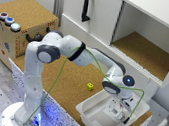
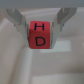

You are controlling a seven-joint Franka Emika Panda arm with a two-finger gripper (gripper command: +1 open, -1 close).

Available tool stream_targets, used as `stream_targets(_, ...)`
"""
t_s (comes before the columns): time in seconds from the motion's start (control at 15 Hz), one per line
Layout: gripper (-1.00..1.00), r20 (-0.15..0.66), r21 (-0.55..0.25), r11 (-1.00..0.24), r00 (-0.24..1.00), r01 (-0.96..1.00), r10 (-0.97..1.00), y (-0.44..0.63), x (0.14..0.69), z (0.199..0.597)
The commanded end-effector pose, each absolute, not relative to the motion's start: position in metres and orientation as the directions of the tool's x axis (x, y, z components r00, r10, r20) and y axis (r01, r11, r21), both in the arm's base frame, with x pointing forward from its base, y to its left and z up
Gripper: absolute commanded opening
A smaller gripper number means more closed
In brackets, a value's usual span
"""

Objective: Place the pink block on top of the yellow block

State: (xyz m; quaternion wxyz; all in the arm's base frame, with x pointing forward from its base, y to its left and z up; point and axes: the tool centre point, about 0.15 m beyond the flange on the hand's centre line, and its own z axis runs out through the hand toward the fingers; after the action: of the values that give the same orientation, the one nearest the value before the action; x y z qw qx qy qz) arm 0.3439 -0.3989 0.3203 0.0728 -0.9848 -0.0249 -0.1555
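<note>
So right now I'm reaching down into the white bin [image 1: 93,120] at the lower right of the exterior frame, and my gripper [image 1: 120,111] is hanging inside it with the bin walls rising on all sides. In the wrist view the two fingers [image 2: 19,19] are sitting on opposite sides of the pink block [image 2: 39,35], pressed right up against it, so I'm gripping it, jaws only as far apart as the block is wide. In the exterior view my own wrist is covering the block, so I can't make it out there.

The block is showing writing: a dark "H" on the upper face and a dark "D" on the face below it, both easy to read. Pale bin floor and walls are filling everything around it.

The yellow block [image 1: 90,86] is sitting on the brown cork-like tabletop [image 1: 71,89], just outside the bin's upper left corner, near the middle of the frame, dark specks on it. The bin wall is standing between my gripper and it.

Other stuff around: a green cable [image 1: 56,84] is looping along my arm and down past my base. A cork-covered box [image 1: 21,27] at upper left is carrying three round buttons [image 1: 9,21], with stickers on its front too blurry to read. A white cabinet [image 1: 134,29] with a black handle [image 1: 87,7] is filling the upper right, its open compartment lined in cork.
</note>
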Motion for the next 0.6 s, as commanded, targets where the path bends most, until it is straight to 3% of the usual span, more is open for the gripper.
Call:
stream_targets(0.0, -1.00, 0.403, -0.103, -0.991, 0.914, 0.090, 0.041, -0.309, 0.302, 0.362)
stream_targets(0.53, -1.00, 0.328, -0.097, -0.984, 0.938, 0.151, 0.112, -0.219, 0.326, 0.324)
